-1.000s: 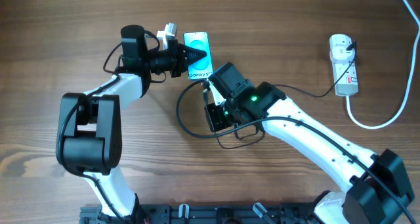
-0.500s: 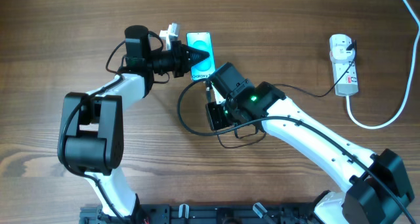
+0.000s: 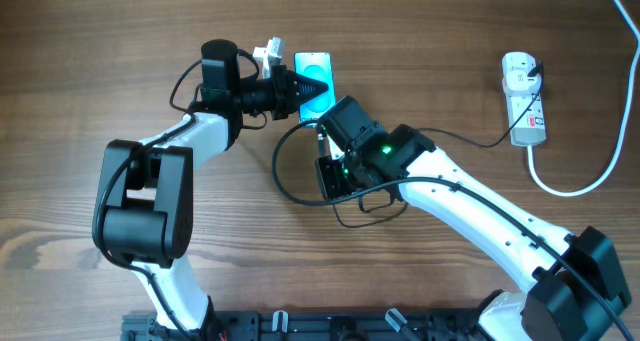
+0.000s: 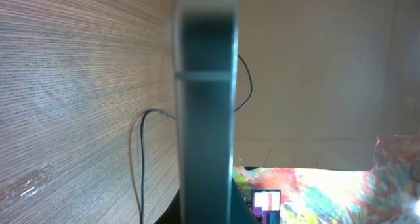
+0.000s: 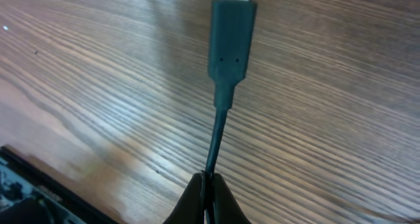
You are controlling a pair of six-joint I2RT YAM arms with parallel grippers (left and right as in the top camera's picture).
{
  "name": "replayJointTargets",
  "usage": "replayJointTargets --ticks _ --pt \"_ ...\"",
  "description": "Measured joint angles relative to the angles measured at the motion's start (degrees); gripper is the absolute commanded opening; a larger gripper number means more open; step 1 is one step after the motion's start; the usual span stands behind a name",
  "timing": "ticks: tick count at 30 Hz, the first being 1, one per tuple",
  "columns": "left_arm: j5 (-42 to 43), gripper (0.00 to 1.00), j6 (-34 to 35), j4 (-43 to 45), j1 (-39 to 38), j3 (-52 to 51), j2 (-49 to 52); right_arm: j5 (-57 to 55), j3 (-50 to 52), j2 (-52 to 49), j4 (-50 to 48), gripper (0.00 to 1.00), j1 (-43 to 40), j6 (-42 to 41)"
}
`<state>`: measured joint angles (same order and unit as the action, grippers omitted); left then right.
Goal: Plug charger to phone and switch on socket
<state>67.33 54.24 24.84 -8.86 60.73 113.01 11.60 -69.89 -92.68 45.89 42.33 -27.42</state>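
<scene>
Toward 12 o'clock on the table (image 3: 100, 41), as seen from overhead, the phone (image 3: 318, 67) is held screen-up by the left gripper (image 3: 300, 88), which reaches in from 9 o'clock with its fingers clamped on the handset. In the left wrist view only a blurred upright bar is made out, taken to be the phone edge-on. At 5 o'clock of the phone, just beside its lower end, the right gripper (image 3: 322, 131) is placed, its fingers (image 5: 191, 209) pressed together on the thin black cable of the charger (image 5: 231, 46), whose connector points away from them over bare wood. The plugging step is judged to be in hand, since connector and port are near but not seen joined. Fine alignment of tip to port, then a straight push toward 11 o'clock, is called for next. The socket (image 3: 524, 99) lies well apart at 3 o'clock, with a black plug seated at its 12 o'clock end; its switch state cannot be told. No container is shown.
</scene>
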Motion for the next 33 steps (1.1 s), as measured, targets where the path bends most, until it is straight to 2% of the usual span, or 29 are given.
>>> replayJointTargets --ticks 33 --pt "-0.2 0.04 -0.2 -1.5 0.0 0.0 0.0 -0.7 0.0 0.0 -2.5 0.04 0.0 -0.9"
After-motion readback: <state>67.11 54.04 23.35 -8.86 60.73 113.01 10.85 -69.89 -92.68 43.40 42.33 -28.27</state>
